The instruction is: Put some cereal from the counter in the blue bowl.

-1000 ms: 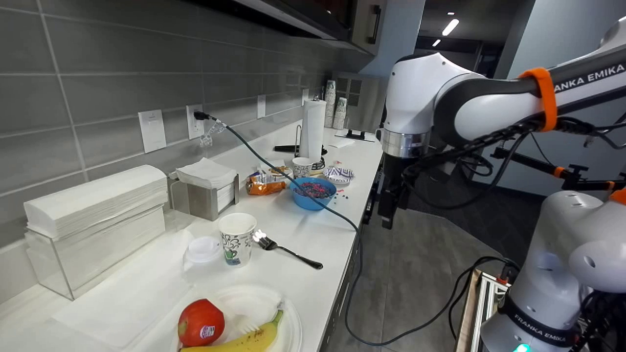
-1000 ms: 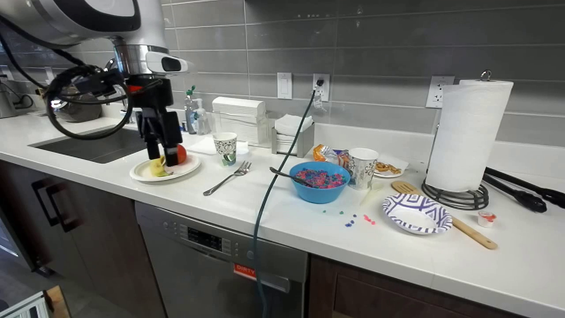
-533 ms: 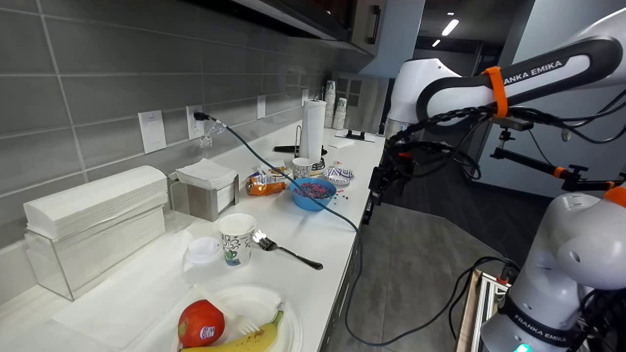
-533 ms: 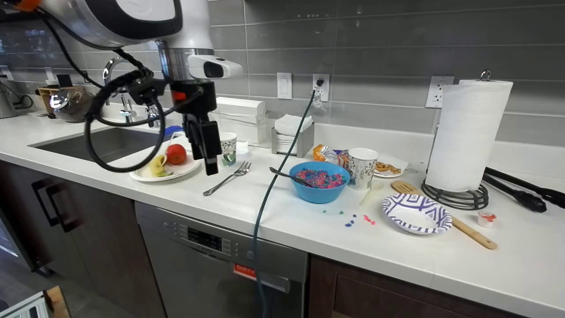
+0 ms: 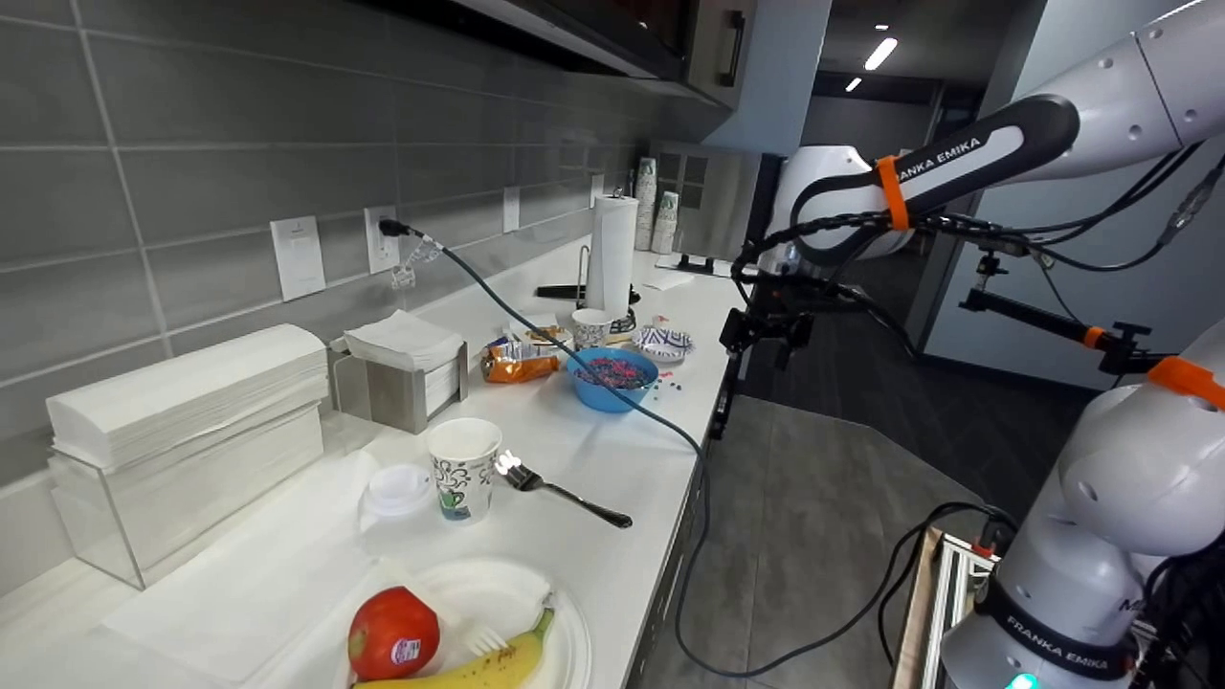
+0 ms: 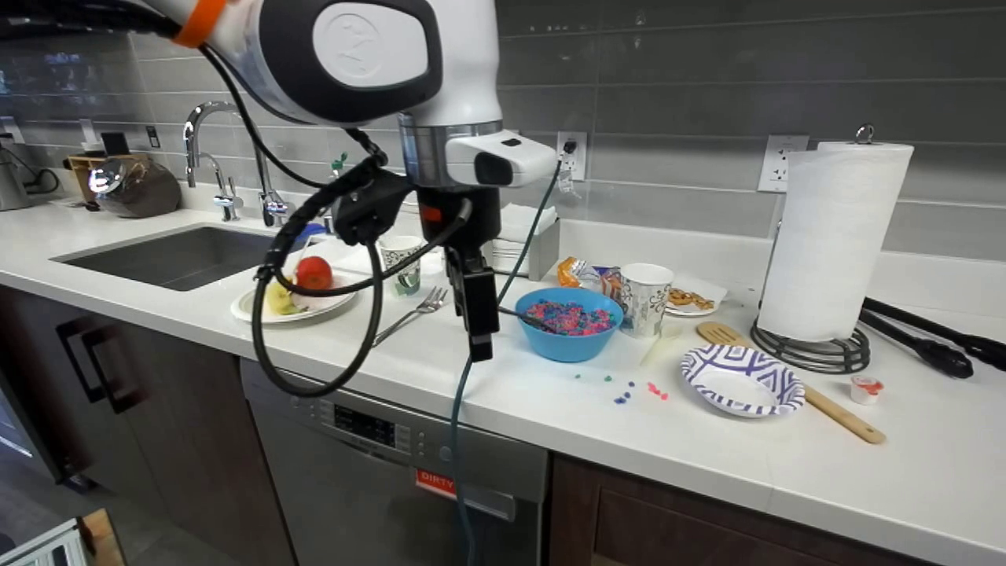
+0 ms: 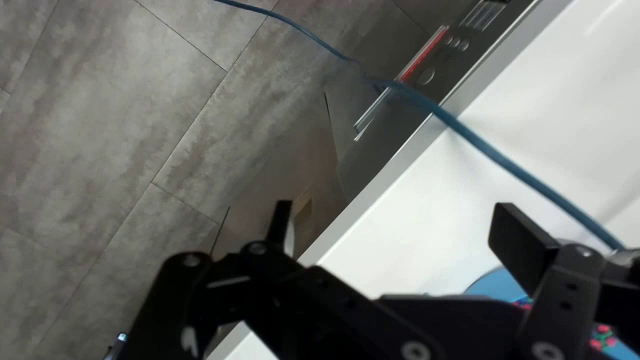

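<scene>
1. Nearest, the end effector (image 7: 393, 220) hangs near the front edge of the worktop (image 6: 786, 448), short of the blue bowl (image 6: 567, 347); its jaws stand wide apart with nothing between them, so nothing is being carried.
2. A little farther in, a few loose pieces of cereal (image 6: 653, 388) lie on the worktop near the blue bowl, some toward the patterned paper bowl (image 6: 739, 391). If these are the ones meant, picking them up is left to do, then carrying and dropping them in.
3. Beyond, the blue bowl stands upright, already well filled with coloured cereal (image 6: 585, 318), a utensil (image 6: 525, 317) leaning in it. Whether any came from the worktop cannot be told.
4. Past it, a paper cup (image 6: 646, 306) stands just behind; it seems to play no part.
</scene>
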`<state>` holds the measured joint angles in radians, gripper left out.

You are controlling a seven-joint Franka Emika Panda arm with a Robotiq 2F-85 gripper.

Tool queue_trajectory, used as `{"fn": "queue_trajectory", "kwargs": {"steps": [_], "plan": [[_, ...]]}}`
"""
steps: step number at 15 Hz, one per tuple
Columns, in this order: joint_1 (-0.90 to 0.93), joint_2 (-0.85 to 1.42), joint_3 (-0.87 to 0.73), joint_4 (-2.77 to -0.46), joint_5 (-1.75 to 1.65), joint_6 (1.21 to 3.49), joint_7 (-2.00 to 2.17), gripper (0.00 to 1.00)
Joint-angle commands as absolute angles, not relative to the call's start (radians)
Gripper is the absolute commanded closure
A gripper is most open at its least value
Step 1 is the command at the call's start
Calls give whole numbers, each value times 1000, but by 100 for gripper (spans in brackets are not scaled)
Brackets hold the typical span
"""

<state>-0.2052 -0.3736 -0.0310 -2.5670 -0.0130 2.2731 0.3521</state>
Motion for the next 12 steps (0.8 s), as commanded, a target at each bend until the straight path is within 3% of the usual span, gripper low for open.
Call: {"fn": "queue_trajectory", "kwargs": {"steps": [1, 8, 9, 12], "plan": [[-235, -247, -75, -2458, 34, 2301, 437, 0], [-231, -7, -112, -2204, 95, 2212, 672, 0], [-219, -100, -113, -2293, 68, 2270, 619, 0], [-214, -21, -128, -2229, 75, 2246, 653, 0]]}}
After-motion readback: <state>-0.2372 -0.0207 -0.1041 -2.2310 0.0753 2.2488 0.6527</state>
